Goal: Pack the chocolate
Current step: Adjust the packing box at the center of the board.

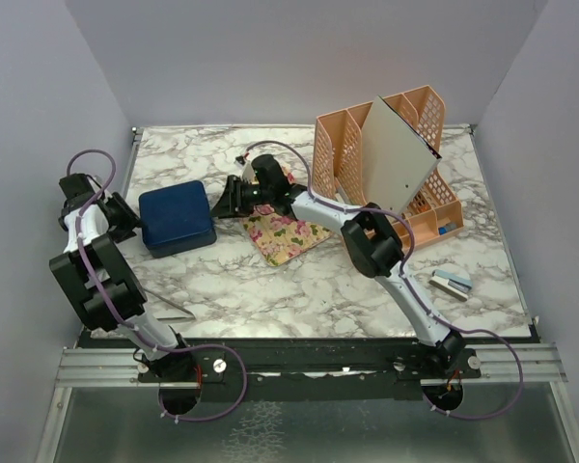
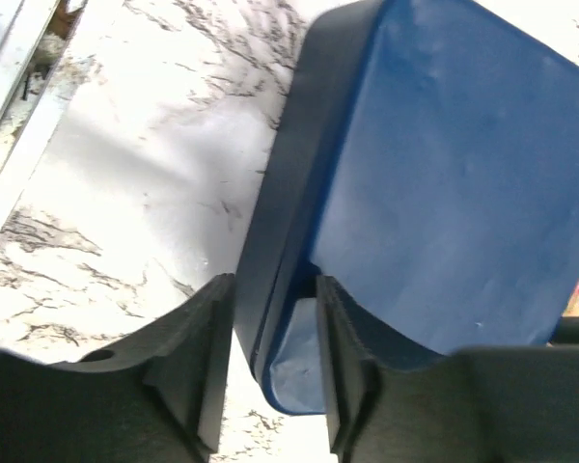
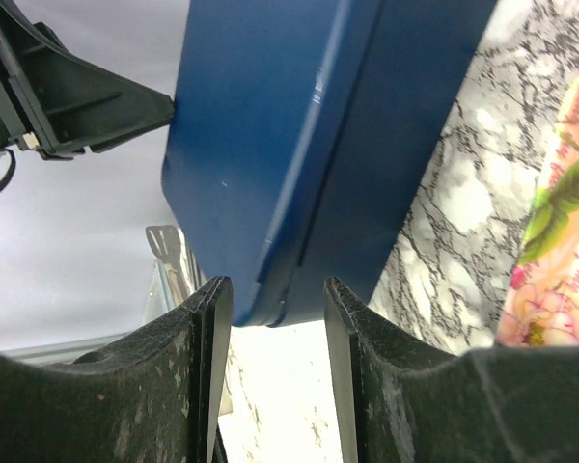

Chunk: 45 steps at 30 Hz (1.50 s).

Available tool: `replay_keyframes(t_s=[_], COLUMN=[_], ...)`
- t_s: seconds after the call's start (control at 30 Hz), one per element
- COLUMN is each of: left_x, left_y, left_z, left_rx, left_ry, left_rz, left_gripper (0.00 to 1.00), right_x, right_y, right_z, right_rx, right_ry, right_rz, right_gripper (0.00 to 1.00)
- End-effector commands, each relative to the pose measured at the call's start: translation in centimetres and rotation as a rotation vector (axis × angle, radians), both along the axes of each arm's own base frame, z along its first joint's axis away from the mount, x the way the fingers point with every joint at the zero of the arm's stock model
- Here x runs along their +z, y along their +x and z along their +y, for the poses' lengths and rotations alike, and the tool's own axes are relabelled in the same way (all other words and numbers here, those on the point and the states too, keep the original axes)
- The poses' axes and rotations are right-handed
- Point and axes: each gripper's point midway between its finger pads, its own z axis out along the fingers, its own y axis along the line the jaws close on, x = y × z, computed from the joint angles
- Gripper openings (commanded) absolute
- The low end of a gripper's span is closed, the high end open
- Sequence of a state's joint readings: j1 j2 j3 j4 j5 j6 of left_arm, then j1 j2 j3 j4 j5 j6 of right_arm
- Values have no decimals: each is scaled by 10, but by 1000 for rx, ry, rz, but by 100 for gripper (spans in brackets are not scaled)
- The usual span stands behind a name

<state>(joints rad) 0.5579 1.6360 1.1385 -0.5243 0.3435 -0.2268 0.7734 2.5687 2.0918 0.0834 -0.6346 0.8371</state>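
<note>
No chocolate shows in any view. The dark blue square box (image 1: 177, 217) lies shut and flat on the marble table at the left. My left gripper (image 1: 130, 220) is at the box's left edge. In the left wrist view the left gripper (image 2: 273, 285) is open, with a rounded corner of the box (image 2: 444, 174) between its fingers. My right gripper (image 1: 224, 201) is at the box's right edge. In the right wrist view the right gripper (image 3: 275, 289) is open, and a corner of the box (image 3: 299, 125) sits just ahead of its fingertips.
A floral cloth (image 1: 285, 234) lies under the right arm, right of the box; it also shows in the right wrist view (image 3: 560, 222). An orange mesh organizer (image 1: 420, 207) holding a grey board (image 1: 396, 154) stands at the back right. A small white and blue object (image 1: 452, 281) lies at the right.
</note>
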Motion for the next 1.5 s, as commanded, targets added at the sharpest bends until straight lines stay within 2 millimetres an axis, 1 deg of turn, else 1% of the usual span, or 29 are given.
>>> replay_keyframes(t_s=[0.0, 0.13, 0.27, 0.37, 0.57, 0.63, 0.7, 0.77, 1.0, 1.07, 1.2, 1.23, 1.33, 1.4, 1.47], left_x=[-4, -7, -9, -12, -18, -18, -16, -14, -20, -19, -13, -12, -5, -3, -4], left_y=[-1, 4, 11, 10, -4, -6, -9, -13, -26, -29, -31, -29, -24, -22, -23], left_z=[24, 23, 11, 4, 1, 1, 3, 6, -1, -3, 1, 1, -9, -17, -17], left_rx=[51, 39, -1, -14, -6, 1, 11, 27, 25, 24, 40, 38, 15, 4, 11], left_ry=[69, 51, -17, -42, -28, -20, -6, 18, 12, 12, 44, 40, -9, -46, -49], left_rz=[50, 48, 17, 16, 42, 47, 51, 60, 87, 88, 84, 77, 37, 17, 22], left_gripper=[48, 56, 57, 54, 45, 44, 44, 44, 42, 41, 40, 40, 47, 48, 49], right_x=[-23, -25, -25, -22, -13, -11, -13, -15, -14, -13, -12, -12, -15, -15, -15], right_y=[-4, -3, -3, -3, -1, -1, -1, -2, -7, -9, -11, -12, -14, -15, -15], right_z=[1, 2, 3, 3, 2, 3, 3, 4, 8, 9, 11, 11, 12, 12, 14], right_rx=[12, 16, 19, 19, 8, 7, 10, 15, 26, 30, 36, 40, 52, 53, 53], right_ry=[-43, -44, -39, -32, -23, -20, -22, -23, -19, -18, -19, -19, -24, -21, -15], right_rz=[21, 19, 16, 13, -8, -8, -3, 6, 8, 4, 2, 3, 4, 5, 8], right_gripper=[47, 46, 43, 42, 43, 44, 47, 48, 51, 51, 52, 52, 54, 54, 54])
